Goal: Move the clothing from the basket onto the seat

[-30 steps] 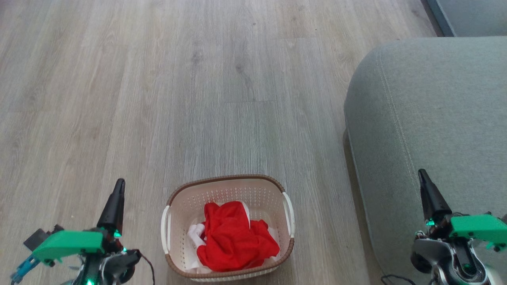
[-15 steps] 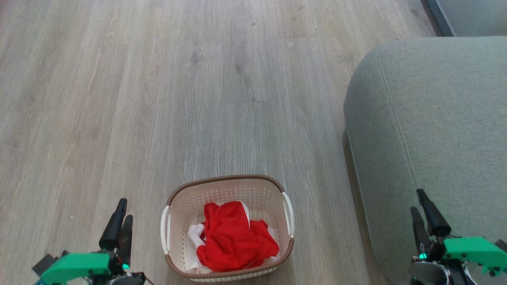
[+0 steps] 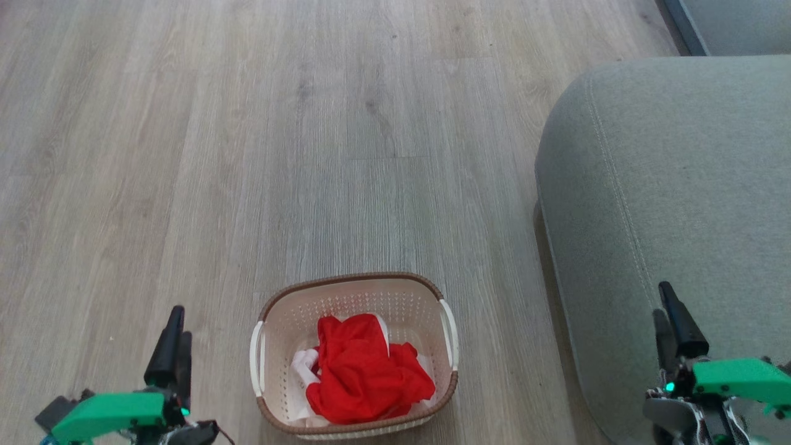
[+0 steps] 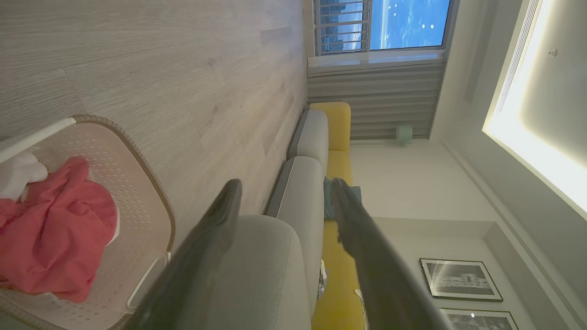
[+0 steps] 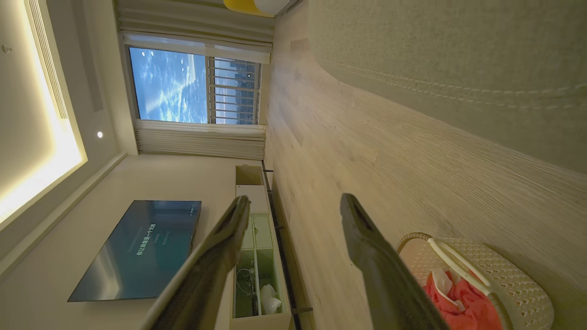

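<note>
Currently, at bottom centre of head view: basket (image 3: 352, 277), upright on wood floor (image 3: 247, 154); cream perforated walls, brown woven-look rim, white handle on each short side. Inside basket: clothing (image 3: 364, 371), with a crumpled bright red garment on top and white fabric visible beneath at left and lower edges. To right of basket, apart from it: seat (image 3: 667, 185), grey-green upholstery with rounded corner and stitched seams along edge. At lower left: left gripper (image 3: 178, 324), near basket's left handle, not touching, above floor. In left wrist view, fingers (image 4: 215, 238) spread wide, empty; basket and red garment off to one side, seat between and beyond fingers, yellow sofa (image 4: 337, 119) and window (image 4: 403, 23) farther back. At lower right: right gripper (image 3: 662, 301), overlapping near part of seat in head view, contact with upholstery not discernible. In right wrist view, fingers likewise spread wide, empty; basket corner with white handle and red fabric just beside one finger, television (image 5: 137, 247) on far wall. Behind each gripper: green housing (image 3: 108, 413).
</note>
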Robot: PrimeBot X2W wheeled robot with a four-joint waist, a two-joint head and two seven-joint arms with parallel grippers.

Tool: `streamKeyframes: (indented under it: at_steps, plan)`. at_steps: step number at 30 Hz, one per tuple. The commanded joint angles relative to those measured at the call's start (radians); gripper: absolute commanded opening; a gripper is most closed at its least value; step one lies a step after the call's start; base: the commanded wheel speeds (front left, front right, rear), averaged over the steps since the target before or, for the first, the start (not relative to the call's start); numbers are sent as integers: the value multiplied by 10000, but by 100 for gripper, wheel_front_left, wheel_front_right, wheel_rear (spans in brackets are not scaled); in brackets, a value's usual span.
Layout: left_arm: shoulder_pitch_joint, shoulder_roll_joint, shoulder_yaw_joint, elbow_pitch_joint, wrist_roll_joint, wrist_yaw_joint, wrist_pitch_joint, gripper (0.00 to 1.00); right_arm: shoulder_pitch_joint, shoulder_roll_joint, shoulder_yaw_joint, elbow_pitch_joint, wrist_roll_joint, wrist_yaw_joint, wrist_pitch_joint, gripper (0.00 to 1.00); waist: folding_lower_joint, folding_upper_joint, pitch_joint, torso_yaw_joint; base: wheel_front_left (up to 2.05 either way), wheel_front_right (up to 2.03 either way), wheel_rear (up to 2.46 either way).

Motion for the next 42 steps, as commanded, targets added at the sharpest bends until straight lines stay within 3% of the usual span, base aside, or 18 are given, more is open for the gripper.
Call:
streamKeyframes:
  at_steps: [1, 14, 32, 42]
  plan:
    - [-601, 66, 196, -413, 182, -23, -114, 100, -509, 2, -67, -447, -264, 0, -130, 100, 0, 0, 4, 3, 0, 0, 0]
    - [-948, 80, 711, -899, 1241, -33, -471, 100, -806, 4, -102, -1309, -1998, 0, -487, 100, 0, 0, 59, -6, 0, 0, 0]
    - [-1652, 99, 1735, -2315, 3312, -37, -1006, 100, -1264, 7, 439, -2815, -5855, 0, -1021, 100, 0, 0, 192, 63, 0, 0, 0]
    - [-1774, 111, 1369, -3973, 5077, 680, -1333, 100, -1467, -71, 1001, -3346, -8238, 0, -1348, 100, 0, 0, 283, 95, 0, 0, 0]
